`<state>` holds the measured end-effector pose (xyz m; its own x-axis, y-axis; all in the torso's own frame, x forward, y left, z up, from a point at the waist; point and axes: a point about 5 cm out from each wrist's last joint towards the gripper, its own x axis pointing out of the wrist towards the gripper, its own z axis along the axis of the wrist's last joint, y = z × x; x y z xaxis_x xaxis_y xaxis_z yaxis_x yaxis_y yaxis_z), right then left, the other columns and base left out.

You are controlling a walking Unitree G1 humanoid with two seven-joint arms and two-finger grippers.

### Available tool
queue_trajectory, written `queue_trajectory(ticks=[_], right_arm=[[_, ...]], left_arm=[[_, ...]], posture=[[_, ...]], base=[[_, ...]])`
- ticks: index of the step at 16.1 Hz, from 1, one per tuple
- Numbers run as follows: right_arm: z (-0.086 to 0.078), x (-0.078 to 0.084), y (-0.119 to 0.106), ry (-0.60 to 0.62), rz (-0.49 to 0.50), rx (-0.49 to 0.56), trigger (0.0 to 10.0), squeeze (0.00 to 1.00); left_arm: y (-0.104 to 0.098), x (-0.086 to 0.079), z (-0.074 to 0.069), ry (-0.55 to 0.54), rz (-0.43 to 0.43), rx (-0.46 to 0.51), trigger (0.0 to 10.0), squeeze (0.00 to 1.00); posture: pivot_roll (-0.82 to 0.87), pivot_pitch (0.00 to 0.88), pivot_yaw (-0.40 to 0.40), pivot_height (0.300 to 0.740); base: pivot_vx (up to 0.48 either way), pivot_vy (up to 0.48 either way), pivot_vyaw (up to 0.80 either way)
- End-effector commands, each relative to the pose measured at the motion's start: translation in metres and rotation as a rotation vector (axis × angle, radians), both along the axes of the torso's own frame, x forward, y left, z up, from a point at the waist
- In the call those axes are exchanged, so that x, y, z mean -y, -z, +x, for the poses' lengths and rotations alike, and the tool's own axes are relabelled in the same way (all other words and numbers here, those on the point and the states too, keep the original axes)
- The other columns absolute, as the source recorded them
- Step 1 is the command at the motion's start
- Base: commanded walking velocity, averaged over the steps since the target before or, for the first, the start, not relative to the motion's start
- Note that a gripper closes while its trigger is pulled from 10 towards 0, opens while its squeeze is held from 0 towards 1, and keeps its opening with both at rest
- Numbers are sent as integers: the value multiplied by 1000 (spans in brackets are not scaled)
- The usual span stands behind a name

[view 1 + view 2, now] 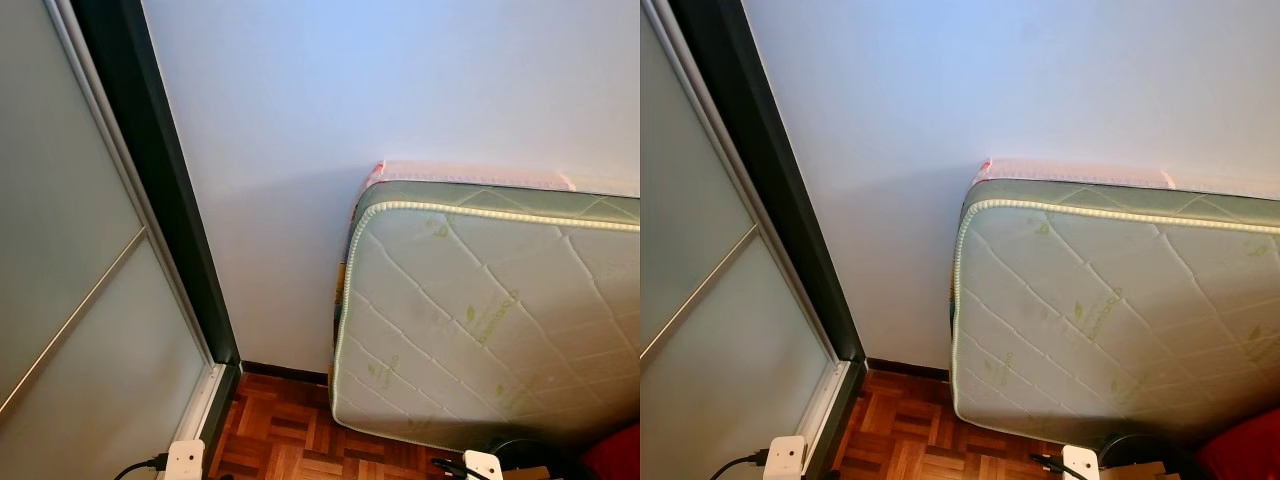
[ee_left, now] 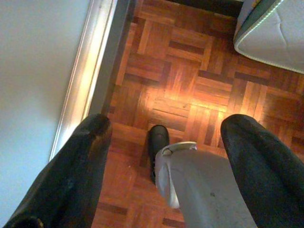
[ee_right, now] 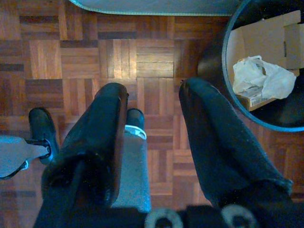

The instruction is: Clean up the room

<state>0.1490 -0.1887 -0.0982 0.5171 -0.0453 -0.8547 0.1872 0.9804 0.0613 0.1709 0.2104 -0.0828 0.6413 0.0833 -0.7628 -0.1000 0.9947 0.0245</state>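
Nearby, mattress (image 1: pixel 490 320) against wall (print unreadable); both claws open.

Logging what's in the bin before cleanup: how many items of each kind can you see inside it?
In the black bin, seen by the right wrist view:
Cardboard boxes: 1, possibly more; flaps overlap
White plastic bags: 1
Total: 2 visible items

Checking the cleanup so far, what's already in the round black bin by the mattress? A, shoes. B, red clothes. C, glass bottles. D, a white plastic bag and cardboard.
D: in the right wrist view, a crumpled white plastic bag lies on cardboard inside the black bin.
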Motion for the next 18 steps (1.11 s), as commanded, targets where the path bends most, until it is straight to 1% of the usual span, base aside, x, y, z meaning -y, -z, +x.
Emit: queue_trajectory(ticks=[1, 5, 6, 7, 8, 18], right_arm=[[58, 21, -30, -71, -11, 124, 10000, 0], [58, 21, -30, -71, -11, 124, 10000, 0], [58, 21, -30, -74, -8, 124, 10000, 0], [62, 18, -32, -83, 23, 143, 10000, 0], [63, 17, -33, -88, 34, 152, 10000, 0], [62, 17, -32, -93, 36, 152, 10000, 0]], left_arm=[[-12, 6, 27, -16, -41, 74, 10000, 0], [-12, 6, 27, -16, -41, 74, 10000, 0], [-11, 6, 25, -13, -28, 61, 10000, 0], [0, 7, 7, 27, -7, -39, 10000, 0], [4, 8, 0, 43, -3, -78, 10000, 0], [5, 7, -2, 43, -1, -82, 10000, 0]], posture=[[111, 0, -153, 740], [111, 0, -153, 740], [0, 0, 0, 740], [107, 0, -152, 740], [106, 0, -153, 740], [107, 0, -152, 740]], base=[[0, 0, 0], [0, 0, 0], [0, 0, 0], [0, 0, 0], [0, 0, 0], [0, 0, 0]])
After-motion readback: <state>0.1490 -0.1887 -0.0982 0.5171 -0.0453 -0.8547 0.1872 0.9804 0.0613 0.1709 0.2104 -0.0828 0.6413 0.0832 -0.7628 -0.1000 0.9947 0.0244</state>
